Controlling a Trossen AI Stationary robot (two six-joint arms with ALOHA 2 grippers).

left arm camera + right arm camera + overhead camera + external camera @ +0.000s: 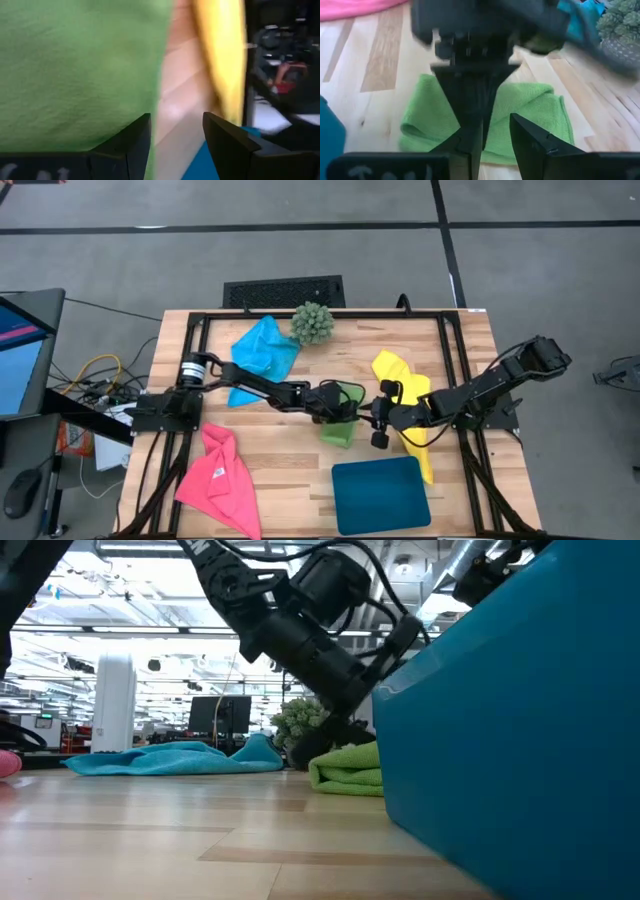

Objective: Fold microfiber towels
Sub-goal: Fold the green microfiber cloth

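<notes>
Both arms are matte black, built of boxy segments joined by rounded joints. The left arm [255,385] carries a silver metal ring with a black cap near its base, and a thin black cable loops along its links. The right arm [480,392] has a bulkier, knuckle-shaped elbow housing at its far right end. The left gripper [175,142] has two broad, wedge-shaped black plastic fingers with flat inner faces; the right gripper [495,140] has fingers of the same kind.
</notes>
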